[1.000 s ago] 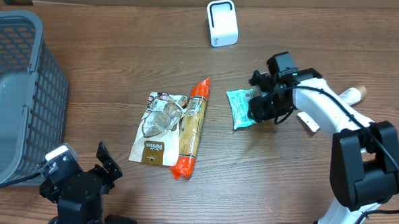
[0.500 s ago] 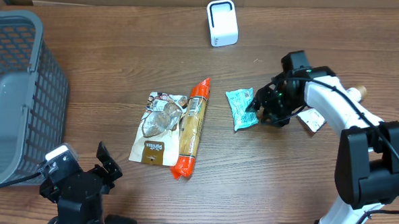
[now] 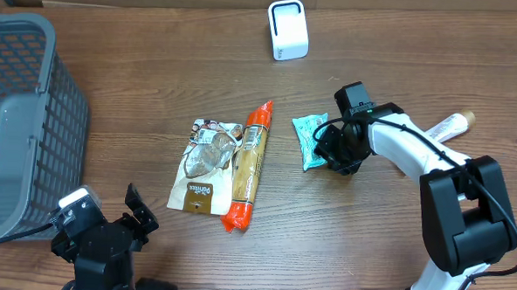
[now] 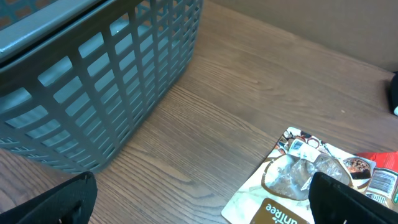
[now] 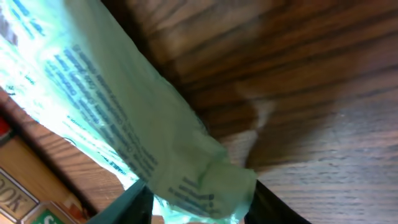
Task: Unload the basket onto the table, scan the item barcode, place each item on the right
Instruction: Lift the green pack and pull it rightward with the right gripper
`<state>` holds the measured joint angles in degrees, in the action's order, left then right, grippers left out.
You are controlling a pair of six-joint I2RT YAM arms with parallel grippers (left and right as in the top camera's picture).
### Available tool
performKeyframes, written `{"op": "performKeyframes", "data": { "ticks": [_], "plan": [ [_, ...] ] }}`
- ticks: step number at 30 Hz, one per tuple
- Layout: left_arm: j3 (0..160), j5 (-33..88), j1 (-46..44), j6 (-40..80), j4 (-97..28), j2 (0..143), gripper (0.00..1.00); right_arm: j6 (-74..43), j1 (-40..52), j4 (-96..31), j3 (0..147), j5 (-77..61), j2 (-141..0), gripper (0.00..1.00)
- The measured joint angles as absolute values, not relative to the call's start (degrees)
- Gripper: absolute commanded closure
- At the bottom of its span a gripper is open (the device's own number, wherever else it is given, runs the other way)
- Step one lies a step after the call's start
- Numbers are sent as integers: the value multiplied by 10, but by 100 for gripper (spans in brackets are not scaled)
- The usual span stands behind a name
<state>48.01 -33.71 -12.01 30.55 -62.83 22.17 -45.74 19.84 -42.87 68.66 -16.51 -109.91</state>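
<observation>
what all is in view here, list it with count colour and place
basket: 1, grey, far left of the table
scanner: 1, white, top centre
snack pouch: 1, brown and white, centre, lying flat
long pack: 1, orange ends and tan middle, against the pouch's right side
packet: 1, light green, right of the long pack
tube: 1, whitish, far right, partly behind the right arm
table: 1, brown wood, under everything
left tool: 1, black, bottom left, open and empty
right tool: 1, black on a white arm, fingers either side of the packet's end
</observation>
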Motion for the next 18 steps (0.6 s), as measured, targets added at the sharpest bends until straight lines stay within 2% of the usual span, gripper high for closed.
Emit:
{"op": "performKeyframes", "data": {
  "ticks": [7,12,18],
  "plan": [
    [480,-337,-120,305,-628,222,1,-435,190,-369,686,-141,-1099,61],
    [480,-337,-120,305,-628,222,1,-377,154,-321,686,-159,-1099,37],
    [480,-337,-120,305,-628,222,0,-309,102,-290,686,-235,-1099,25]
  ]
}}
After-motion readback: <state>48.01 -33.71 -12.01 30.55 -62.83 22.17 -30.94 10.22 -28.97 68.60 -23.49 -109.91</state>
